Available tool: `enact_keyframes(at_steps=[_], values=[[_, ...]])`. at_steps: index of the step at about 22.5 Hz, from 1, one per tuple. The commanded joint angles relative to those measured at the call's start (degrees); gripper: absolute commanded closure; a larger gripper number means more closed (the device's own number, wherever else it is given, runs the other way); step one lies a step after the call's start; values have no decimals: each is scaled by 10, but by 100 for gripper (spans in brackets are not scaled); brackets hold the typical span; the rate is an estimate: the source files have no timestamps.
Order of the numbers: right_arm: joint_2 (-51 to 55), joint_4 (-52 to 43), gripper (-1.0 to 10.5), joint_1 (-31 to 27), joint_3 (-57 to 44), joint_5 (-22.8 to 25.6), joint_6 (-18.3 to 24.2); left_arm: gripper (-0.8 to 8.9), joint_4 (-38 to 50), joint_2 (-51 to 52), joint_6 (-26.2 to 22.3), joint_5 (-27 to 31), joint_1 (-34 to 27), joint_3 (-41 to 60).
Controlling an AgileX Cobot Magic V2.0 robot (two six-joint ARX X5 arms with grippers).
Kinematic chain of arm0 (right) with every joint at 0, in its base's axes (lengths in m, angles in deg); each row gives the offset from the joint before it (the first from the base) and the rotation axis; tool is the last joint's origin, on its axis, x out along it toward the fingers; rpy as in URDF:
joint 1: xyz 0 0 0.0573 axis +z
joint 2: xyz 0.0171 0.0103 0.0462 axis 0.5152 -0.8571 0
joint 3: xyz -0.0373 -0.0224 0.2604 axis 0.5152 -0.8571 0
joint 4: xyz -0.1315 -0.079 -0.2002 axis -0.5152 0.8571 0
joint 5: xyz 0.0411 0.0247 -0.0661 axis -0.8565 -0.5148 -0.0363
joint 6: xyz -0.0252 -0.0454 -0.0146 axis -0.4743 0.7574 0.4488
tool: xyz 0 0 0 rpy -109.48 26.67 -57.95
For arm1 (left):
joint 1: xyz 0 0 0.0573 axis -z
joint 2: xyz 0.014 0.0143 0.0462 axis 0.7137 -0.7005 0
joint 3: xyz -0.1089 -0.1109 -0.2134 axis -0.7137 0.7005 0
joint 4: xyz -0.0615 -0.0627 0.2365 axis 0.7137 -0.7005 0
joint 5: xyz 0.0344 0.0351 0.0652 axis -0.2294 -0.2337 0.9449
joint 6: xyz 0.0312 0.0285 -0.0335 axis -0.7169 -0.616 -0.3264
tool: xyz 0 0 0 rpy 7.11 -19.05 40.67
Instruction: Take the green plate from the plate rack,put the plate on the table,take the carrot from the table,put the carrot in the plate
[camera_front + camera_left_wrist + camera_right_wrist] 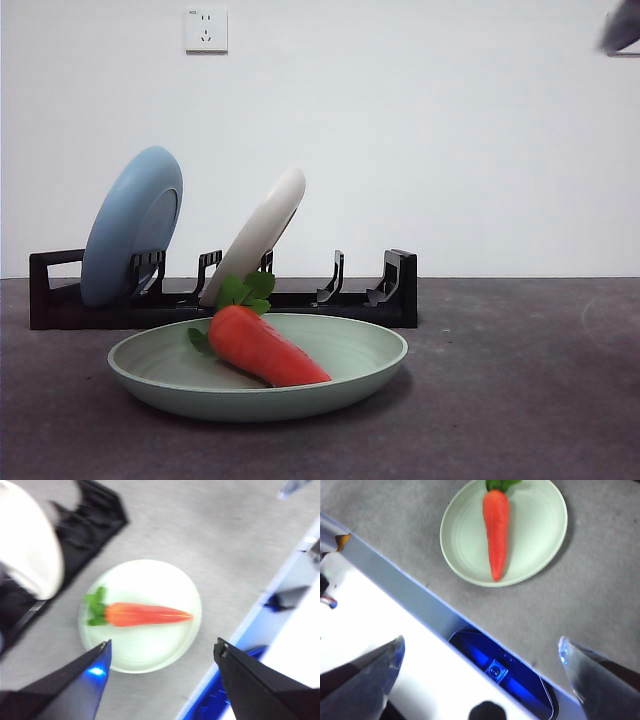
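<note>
The table (pixel 520 400) lay dark grey and mottled under everything; at its far left stood the plate rack (pixel 395 290), long and black, with a light blue plate (pixel 130 240) leaning in its left slots and a cream-white plate (pixel 262 232) tilted near the middle; just in front of it, on the near side, the green plate (pixel 350 365) sat flat on the table; the carrot (pixel 262 347) lay inside it, leaves toward the rack, tip toward the near rim. The task looked complete. The left gripper (pixel 162 652) hung high above the plate, jaws spread and empty; the right gripper (pixel 480 650) hung released over the table's edge, holding nothing. The likeliest risk, I judged, was an arm dipping as it withdrew and nudging the plate, rolling the carrot out.
</note>
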Motion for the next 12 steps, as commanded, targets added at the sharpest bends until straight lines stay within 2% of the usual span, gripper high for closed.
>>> enact_keyframes(at_steps=[1,2,3,6,8,12], values=[[19,24,474,1,-1,-16,0,474,-3,1,7,-25,2,2],[23,32,541,1,-1,-22,0,497,-5,1,8,-30,2,2],[28,39,626,1,-1,-31,0,566,-9,1,8,-38,2,2],[35,50,865,1,-1,-42,1,827,-16,1,9,-57,2,2],[35,51,957,1,-1,-45,3,822,-20,1,12,-63,2,2],[34,51,959,1,-1,-44,7,822,-24,1,15,-71,2,2]])
